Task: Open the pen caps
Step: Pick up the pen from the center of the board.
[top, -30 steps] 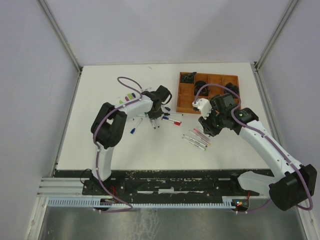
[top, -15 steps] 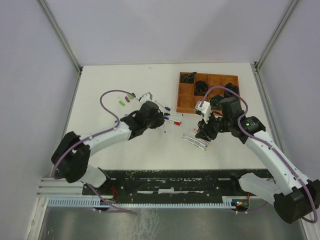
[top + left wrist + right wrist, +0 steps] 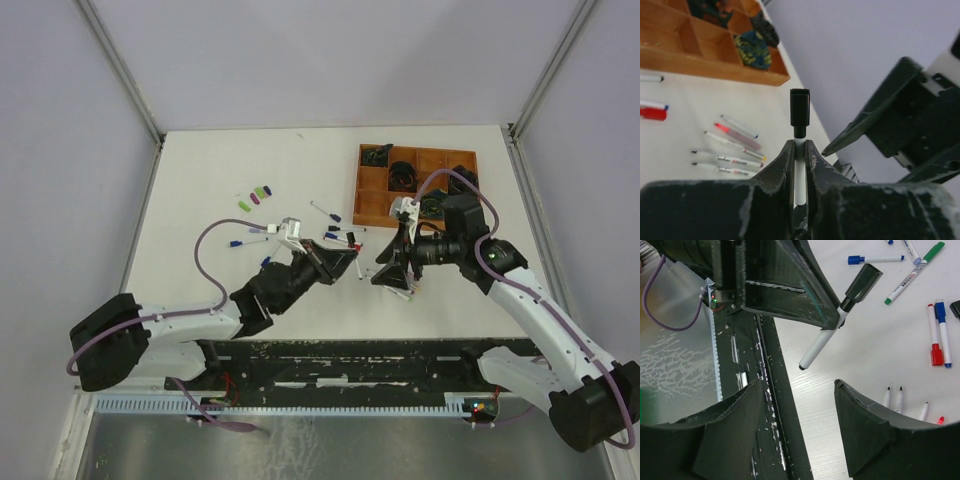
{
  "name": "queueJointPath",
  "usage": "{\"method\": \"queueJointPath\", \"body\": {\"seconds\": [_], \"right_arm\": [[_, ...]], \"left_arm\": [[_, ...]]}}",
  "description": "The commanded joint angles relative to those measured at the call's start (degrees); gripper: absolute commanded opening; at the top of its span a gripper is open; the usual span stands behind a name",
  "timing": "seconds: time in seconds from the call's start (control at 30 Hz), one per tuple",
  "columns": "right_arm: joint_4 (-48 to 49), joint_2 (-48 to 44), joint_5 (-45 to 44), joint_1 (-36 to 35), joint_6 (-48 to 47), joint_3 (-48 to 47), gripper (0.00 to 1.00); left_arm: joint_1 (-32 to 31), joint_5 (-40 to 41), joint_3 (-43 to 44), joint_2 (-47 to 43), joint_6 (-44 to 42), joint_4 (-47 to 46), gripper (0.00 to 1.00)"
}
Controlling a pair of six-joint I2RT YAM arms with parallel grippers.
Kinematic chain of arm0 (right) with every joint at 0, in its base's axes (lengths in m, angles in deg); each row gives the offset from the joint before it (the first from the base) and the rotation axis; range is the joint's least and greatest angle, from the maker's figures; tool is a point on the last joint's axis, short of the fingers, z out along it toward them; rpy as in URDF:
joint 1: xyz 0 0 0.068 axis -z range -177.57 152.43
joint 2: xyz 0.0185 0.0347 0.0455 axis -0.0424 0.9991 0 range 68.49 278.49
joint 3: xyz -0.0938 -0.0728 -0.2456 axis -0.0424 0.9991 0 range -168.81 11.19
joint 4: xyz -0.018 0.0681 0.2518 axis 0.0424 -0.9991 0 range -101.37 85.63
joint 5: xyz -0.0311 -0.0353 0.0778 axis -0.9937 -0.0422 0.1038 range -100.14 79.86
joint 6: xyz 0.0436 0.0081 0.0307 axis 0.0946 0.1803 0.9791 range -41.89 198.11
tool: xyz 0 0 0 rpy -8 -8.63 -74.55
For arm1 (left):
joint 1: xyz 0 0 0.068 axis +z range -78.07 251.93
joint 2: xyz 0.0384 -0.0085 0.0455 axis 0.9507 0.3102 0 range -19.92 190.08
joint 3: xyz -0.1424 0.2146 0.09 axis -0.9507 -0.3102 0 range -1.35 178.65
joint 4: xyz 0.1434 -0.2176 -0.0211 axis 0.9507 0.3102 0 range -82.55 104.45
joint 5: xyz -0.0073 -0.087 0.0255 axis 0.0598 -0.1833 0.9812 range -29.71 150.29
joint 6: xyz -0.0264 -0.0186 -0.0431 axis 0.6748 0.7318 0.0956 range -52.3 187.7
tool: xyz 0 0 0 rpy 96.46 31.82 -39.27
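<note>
Left fingers [image 3: 782, 167] swung rightward, pinching black-capped pen [image 3: 800, 175]; right fingers [image 3: 865, 435] widened opposite; white table [image 3: 200, 180] below.

item counts, top and wrist views.
two grippers, the left gripper [image 3: 799, 146] and the right gripper [image 3: 799, 386]; one brown tray [image 3: 368, 205]; four loose pen caps [image 3: 255, 198], two green and two purple; one raised black-capped pen [image 3: 800, 172]; five uncapped pens [image 3: 732, 146] side by side; the remaining scattered pens [image 3: 322, 209] are too small to count.
</note>
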Motion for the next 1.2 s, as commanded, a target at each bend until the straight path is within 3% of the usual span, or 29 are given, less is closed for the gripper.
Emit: {"method": "queueJointPath", "body": {"seconds": [0.0, 0.57, 0.9, 1.17], "right_arm": [[3.8, -0.9, 2.5, 0.3, 3.7, 0.4, 0.68], [10.1, 1.2, -0.2, 0.5, 15.4, 3.1, 0.63], [10.5, 2.7, 1.9, 1.0, 17.8, 2.4, 0.49], [10.6, 3.6, 3.3, 1.8, 19.3, 2.4, 0.28]], "left_arm": [[-3.2, 8.0, 0.0, 0.0, -4.8, -14.5, 0.03], [-8.7, 11.1, 2.9, 8.4, -8.5, -25.9, 0.03], [-9.8, 11.0, 4.8, 11.5, -9.2, -27.0, 0.03], [-10.3, 10.9, 5.0, 13.6, -10.2, -29.8, 0.03]]}}
